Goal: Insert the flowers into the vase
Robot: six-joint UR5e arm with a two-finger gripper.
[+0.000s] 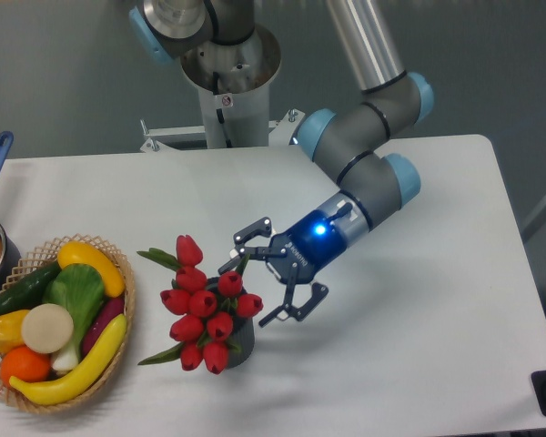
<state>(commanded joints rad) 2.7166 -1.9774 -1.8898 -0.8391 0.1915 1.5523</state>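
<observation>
1. The hand [255, 284] is spread wide and holds nothing, just right of the vase [237, 344].
2. The flowers [203, 305] stand in the vase, buds spilling over its left side.
3. A basket [120, 335] of toy vegetables sits on the table [419, 346], left of the vase.

The flowers [203, 315] stand in the vase [237, 346] at lower centre, the basket [125, 315] at lower left, the gripper [262, 285] just right.
</observation>
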